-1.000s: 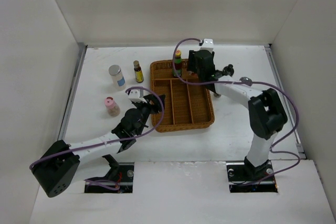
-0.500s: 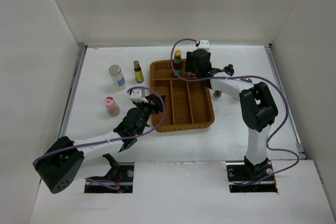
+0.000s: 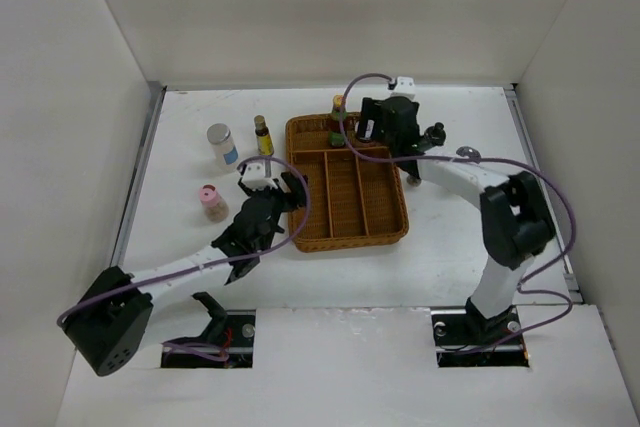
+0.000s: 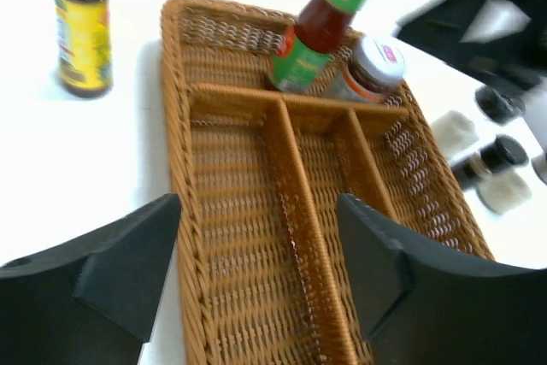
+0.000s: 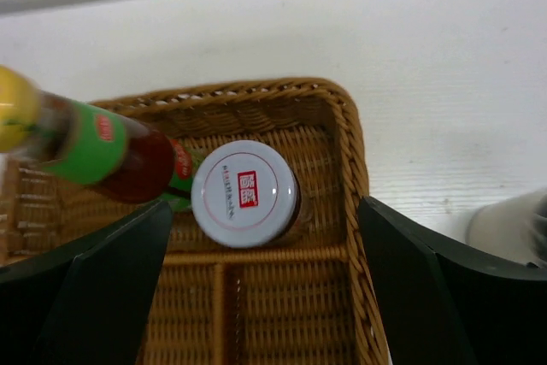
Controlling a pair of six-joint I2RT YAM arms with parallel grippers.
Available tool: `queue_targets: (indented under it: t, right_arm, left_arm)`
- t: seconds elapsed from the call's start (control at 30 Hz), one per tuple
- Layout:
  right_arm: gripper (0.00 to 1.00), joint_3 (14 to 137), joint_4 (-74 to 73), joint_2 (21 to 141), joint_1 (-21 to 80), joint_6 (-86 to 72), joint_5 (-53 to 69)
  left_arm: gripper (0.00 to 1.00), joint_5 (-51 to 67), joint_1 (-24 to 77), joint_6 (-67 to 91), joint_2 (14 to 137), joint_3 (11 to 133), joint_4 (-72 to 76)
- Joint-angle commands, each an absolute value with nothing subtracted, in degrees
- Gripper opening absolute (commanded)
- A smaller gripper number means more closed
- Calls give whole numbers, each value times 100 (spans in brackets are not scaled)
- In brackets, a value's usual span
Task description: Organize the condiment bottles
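Observation:
The brown wicker tray (image 3: 345, 232) holds two of the condiment bottles in its back compartment. One is an upright sauce bottle (image 5: 102, 156) with a green label. The other is an upright white-lidded jar (image 5: 245, 194). My right gripper (image 5: 265, 211) hangs open just above that jar, with its fingers clear of it on both sides. My left gripper (image 4: 258, 211) is open and empty over the tray's left rim (image 4: 175, 151). A dark yellow-label bottle (image 3: 263, 135), a silver-lidded white jar (image 3: 220, 143) and a pink-lidded jar (image 3: 210, 202) stand on the table left of the tray.
Small black-capped bottles (image 4: 500, 156) and a grey-lidded shaker (image 3: 466, 154) sit on the table right of the tray, near my right arm. The tray's three long front compartments (image 4: 256, 279) hold nothing. White walls close the table on three sides.
My right gripper has opened wider over the tray's back compartment. My left gripper has moved a little forward along the tray's left rim and opened somewhat.

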State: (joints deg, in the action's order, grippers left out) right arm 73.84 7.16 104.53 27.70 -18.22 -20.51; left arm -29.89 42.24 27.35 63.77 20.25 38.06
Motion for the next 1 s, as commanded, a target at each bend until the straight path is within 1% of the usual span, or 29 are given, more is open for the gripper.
queue_targets:
  t: [0.0, 0.1, 0.2, 0.23, 0.37, 0.4, 0.43, 0.5, 0.53, 0.6, 0.67, 0.7, 0.73, 0.83, 0.97]
  right_arm:
    - [97, 7007, 1379, 9082, 2764, -2012, -2109]
    - [97, 6147, 1608, 8186, 2904, -2293, -2320]
    - [89, 5276, 1810, 7472, 3132, -2706, -2382]
    - [83, 4960, 1871, 7227, 3229, -2803, -2417]
    - [40, 4063, 1863, 6383, 3694, -2979, -2549]
    - [31, 3852, 1855, 6181, 3826, -3006, -2558]
    - [27, 3650, 1854, 5996, 3949, -3023, -2558]
    - [28, 3333, 1933, 5741, 4143, -2997, -2558]
    - [31, 3201, 1977, 5678, 4196, -2971, -2505]
    - [40, 2946, 2135, 5616, 4232, -2927, -2426]
    - [45, 2734, 2381, 5599, 4205, -2953, -2312]
    - [48, 2646, 2478, 5573, 4197, -2979, -2259]
    - [50, 2567, 2600, 5564, 4223, -2988, -2250]
    - [54, 2461, 2821, 5590, 4302, -2944, -2241]
    - [56, 2443, 2848, 5616, 4346, -2962, -2215]
  left_arm:
    - [75, -3541, 4118, 2760, 5881, 2881, 2869]
    - [83, -3726, 3855, 2769, 5836, 3583, 1893]
    - [86, -3595, 3407, 2804, 6125, 4313, 969]
    - [85, -3534, 3232, 2804, 6256, 4489, 828]
    - [82, -3226, 2546, 2804, 6889, 5035, 510]
    - [81, -3147, 2396, 2804, 7047, 5132, 484]
    - [80, -3094, 2256, 2804, 7223, 5220, 518]
    - [79, -2971, 2096, 2804, 7548, 5483, 527]
    - [79, -2892, 2079, 2769, 7724, 5632, 553]
    - [77, -2726, 2061, 2681, 8145, 6062, 484]
    - [71, -2637, 2061, 2497, 8533, 6458, 379]
    - [67, -2602, 2078, 2435, 8717, 6686, 239]
    - [64, -2610, 2105, 2374, 8875, 6889, 116]
    - [61, -2759, 2096, 2180, 9289, 7329, -78]
    - [60, -3111, 2096, 2153, 9562, 7541, -228]
